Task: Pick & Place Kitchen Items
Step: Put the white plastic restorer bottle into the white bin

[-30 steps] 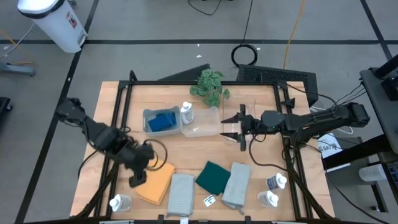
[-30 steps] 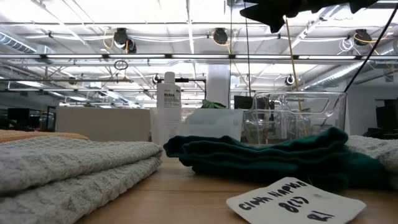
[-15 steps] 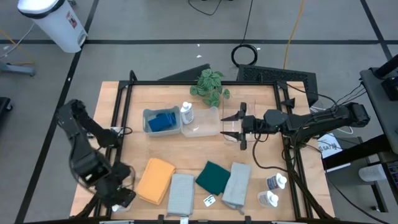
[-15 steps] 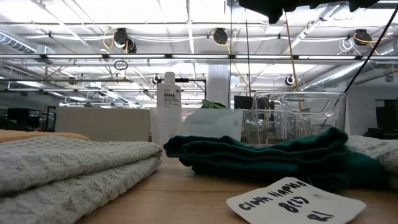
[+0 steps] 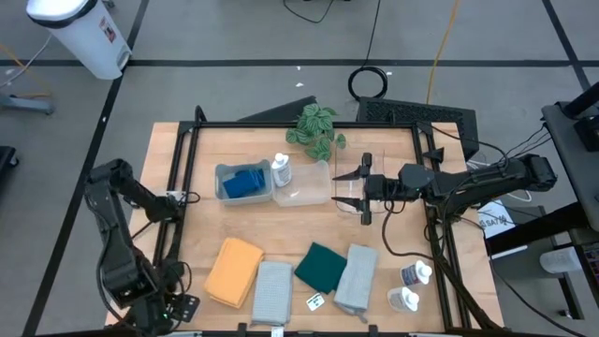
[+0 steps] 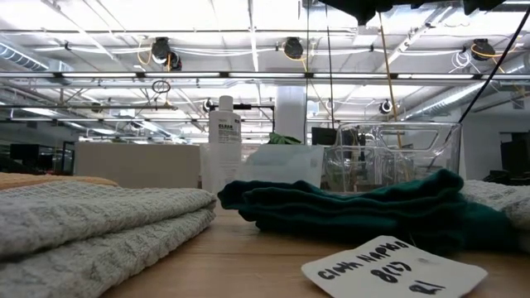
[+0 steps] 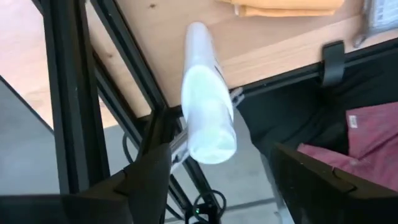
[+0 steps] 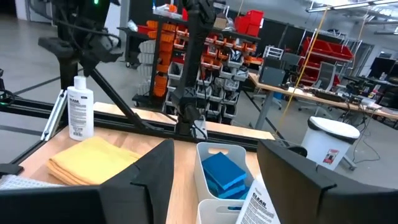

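The left gripper, fingers spread, hangs over 1 white squeeze bottle at the table's front-left corner, apparently lining up a grasp; the right gripper waits spread above a clear bin.

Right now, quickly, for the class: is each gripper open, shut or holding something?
Left gripper: open, fingers on either side of a white squeeze bottle, not clamping it.
Right gripper: open, holding nothing.

Grey floor w/ black lines; white bin; ceiling lights.
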